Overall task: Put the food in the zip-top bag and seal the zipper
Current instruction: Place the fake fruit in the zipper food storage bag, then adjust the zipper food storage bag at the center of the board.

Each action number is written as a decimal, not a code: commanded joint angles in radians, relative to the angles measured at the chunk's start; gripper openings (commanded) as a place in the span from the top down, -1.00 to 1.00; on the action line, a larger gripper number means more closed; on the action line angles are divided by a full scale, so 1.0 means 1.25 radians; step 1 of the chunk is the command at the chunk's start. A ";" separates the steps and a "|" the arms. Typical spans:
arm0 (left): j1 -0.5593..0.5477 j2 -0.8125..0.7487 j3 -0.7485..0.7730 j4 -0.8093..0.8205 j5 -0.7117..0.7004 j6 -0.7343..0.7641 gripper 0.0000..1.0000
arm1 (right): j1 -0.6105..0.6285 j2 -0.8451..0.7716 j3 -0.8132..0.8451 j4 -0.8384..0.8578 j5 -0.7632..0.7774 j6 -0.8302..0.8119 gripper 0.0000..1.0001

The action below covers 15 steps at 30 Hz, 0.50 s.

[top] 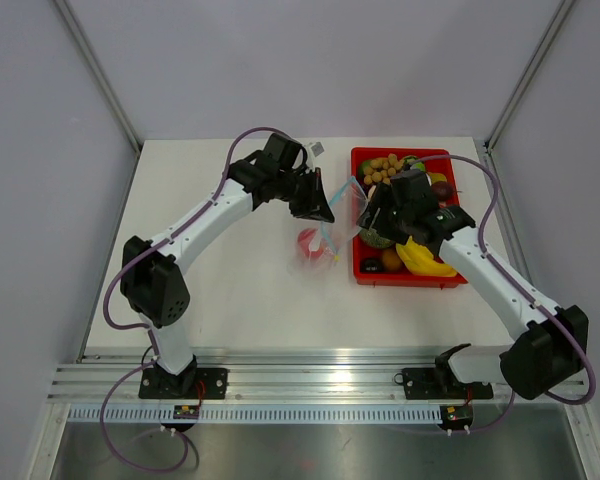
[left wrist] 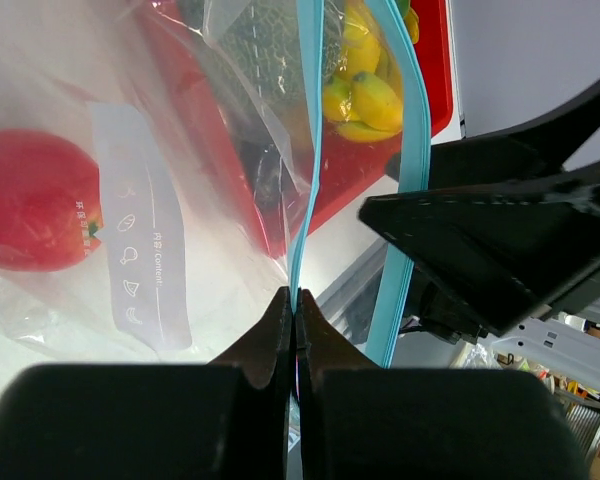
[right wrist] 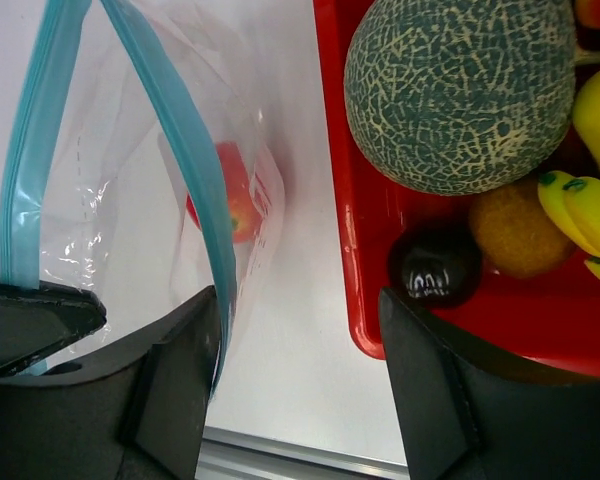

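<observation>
The left end effector (left wrist: 295, 302) is pinched fully closed on one teal zipper (left wrist: 306, 190) strip, its black fingers meeting on the thin ribbed band. The other strip bows away, leaving the mouth of the zip-top bag (left wrist: 130, 240) gaping. The film is clear and crinkly, and a smooth red fruit (left wrist: 35, 200) lies inside it, left of the red tray (right wrist: 338, 200).

The right end effector (right wrist: 298, 300) has its fingers spread wide and grips nothing. It hangs over the tray's left rim, and one finger (right wrist: 175, 385) is just beside a zipper strip.

In the tray lie a netted green melon (right wrist: 460, 90), a glossy dark ball (right wrist: 435, 268), a rough brown fruit (right wrist: 515, 230) and yellow bananas (right wrist: 580, 205). The tray rests on the white bench (top: 230, 280).
</observation>
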 commanded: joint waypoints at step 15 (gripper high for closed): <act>0.040 -0.071 0.086 -0.132 -0.122 0.078 1.00 | 0.004 0.101 0.006 0.095 -0.082 -0.023 1.00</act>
